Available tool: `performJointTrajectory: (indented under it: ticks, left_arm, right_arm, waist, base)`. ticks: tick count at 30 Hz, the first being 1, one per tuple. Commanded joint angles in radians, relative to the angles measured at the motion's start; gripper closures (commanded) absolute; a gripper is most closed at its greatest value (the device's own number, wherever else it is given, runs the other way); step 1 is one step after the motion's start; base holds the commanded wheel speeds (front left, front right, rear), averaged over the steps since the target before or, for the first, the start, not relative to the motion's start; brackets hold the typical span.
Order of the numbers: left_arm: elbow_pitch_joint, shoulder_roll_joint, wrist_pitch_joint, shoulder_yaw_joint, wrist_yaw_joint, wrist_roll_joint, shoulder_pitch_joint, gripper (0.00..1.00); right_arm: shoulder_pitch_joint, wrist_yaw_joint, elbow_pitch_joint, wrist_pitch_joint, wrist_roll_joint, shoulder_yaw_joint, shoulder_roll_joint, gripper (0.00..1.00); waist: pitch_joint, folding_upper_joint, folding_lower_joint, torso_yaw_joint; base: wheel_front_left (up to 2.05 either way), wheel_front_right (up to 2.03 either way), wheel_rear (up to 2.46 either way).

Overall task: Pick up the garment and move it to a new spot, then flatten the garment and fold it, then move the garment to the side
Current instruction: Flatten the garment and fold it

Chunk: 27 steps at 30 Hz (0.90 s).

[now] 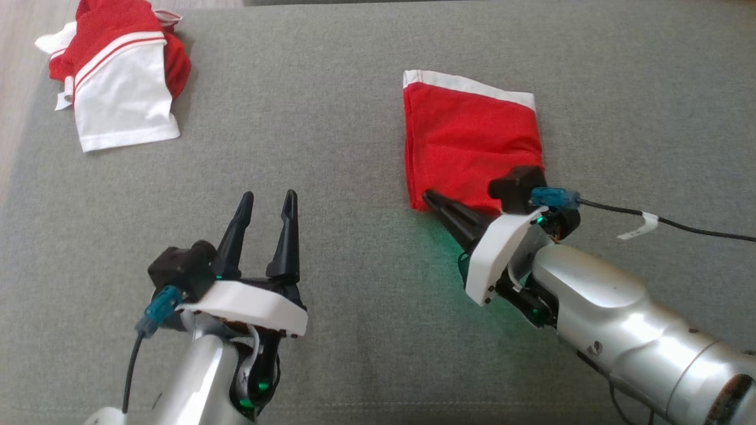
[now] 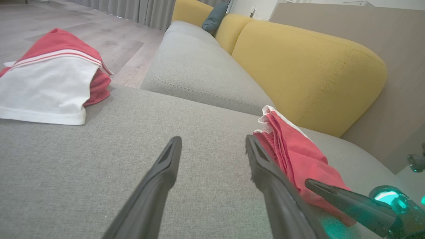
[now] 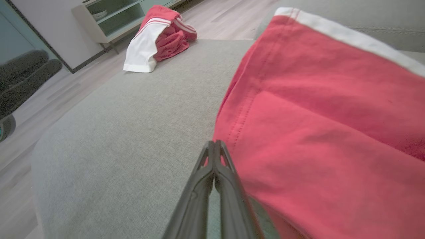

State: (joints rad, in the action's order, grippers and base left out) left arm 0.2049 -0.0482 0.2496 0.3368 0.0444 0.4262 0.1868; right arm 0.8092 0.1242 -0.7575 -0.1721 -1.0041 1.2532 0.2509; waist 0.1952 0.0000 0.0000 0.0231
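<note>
Seat cushion (image 1: 354,330): grey woven upholstery, fine even weave, broad and flat, with a stitched seam along its near edge.

Garment (image 1: 472,141): red knit cloth folded into a rough square of several layers, lying flat on the cushion's right half. A white band runs along its far edge. The left wrist view shows the stacked layer edges (image 2: 292,156) fanning slightly at the far corner. The right wrist view shows soft folds and a line of stitching down the left hem (image 3: 315,132).

Right end effector (image 1: 430,198): two long dark tapered fingers pressed together, tips low on the cushion at the garment's near-left corner. In the right wrist view the closed tips (image 3: 215,142) touch the red hem. Cannot tell whether any cloth is caught between them. White wrist shell, silver forearm, green glow on the fabric below.

Left end effector (image 1: 269,195): fingers spread apart, nothing between them, over bare cushion to the left of the garment. In the left wrist view (image 2: 213,138) the garment lies just beside its right finger.

Second garment (image 1: 118,77): a crumpled red and white heap with striped trim, at the cushion's far-left corner, well apart from both.

Yellow backrest (image 2: 308,73): smooth, rounded, behind the garment.
</note>
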Motion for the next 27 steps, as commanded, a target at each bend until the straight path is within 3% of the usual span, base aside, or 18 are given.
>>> performJointTrajectory:
  ticks: [1, 3, 5, 6, 8, 17, 18, 21, 27]
  left_arm:
    - [-0.032, -0.002, 0.012, -0.04, 0.003, -0.004, 0.012, 0.0]
    - [-0.033, -0.002, 0.012, -0.045, 0.004, -0.004, 0.009, 0.0]
    - [-0.036, -0.002, 0.012, -0.051, 0.006, -0.006, 0.007, 0.0]
    - [-0.038, -0.002, 0.012, -0.054, 0.006, -0.007, 0.006, 0.0]
    - [-0.042, -0.002, 0.012, -0.061, 0.007, -0.01, 0.003, 0.0]
    - [-0.045, -0.002, 0.012, -0.091, 0.013, -0.032, -0.017, 0.0]
    - [-0.046, -0.002, 0.012, -0.097, 0.017, -0.046, -0.023, 0.0]
    - [-0.047, -0.002, 0.012, -0.101, 0.02, -0.075, -0.036, 0.0]
    - [-0.052, -0.002, 0.012, -0.115, 0.016, -0.101, -0.08, 0.0]
  right_arm:
    - [0.014, 0.007, 0.01, -0.02, -0.007, -0.009, -0.009, 1.0]
    - [0.015, 0.007, 0.001, -0.049, -0.007, -0.018, -0.009, 1.0]
    - [0.013, 0.007, -0.007, -0.072, -0.004, -0.044, -0.008, 0.8]
    - [0.012, 0.007, -0.009, -0.079, 0.001, -0.064, -0.008, 0.62]
    - [0.004, 0.007, -0.011, -0.087, 0.016, -0.112, -0.005, 0.0]
    - [-0.159, 0.007, 0.108, -0.089, 0.277, -0.554, -0.003, 0.0]
    - [-0.216, 0.007, 0.13, -0.089, 0.354, -0.659, -0.014, 0.0]
    - [-0.308, 0.007, 0.172, -0.09, 0.468, -0.809, -0.051, 0.0]
    - [-0.476, 0.007, 0.291, -0.09, 0.668, -1.004, -0.142, 0.0]
  waist:
    - [-0.004, 0.0, 0.0, -0.003]
    - [-0.014, 0.0, 0.0, -0.009]
    - [-0.022, 0.0, 0.0, -0.015]
    - [-0.027, 0.0, 0.0, -0.019]
    - [-0.038, 0.0, 0.0, -0.026]
    - [-0.086, 0.0, 0.0, -0.053]
    - [-0.098, 0.0, 0.0, -0.054]
    - [-0.115, 0.0, 0.0, -0.055]
    - [-0.148, 0.0, 0.0, -0.054]
  base:
    - [0.0, 0.0, 0.0]
    - [0.0, 0.0, 0.0]
    - [0.0, 0.0, 0.0]
    - [0.0, 0.0, 0.0]
    - [0.0, 0.0, 0.0]
    - [0.0, 0.0, 0.0]
    - [0.0, 0.0, 0.0]
    - [0.0, 0.0, 0.0]
    - [0.0, 0.0, 0.0]
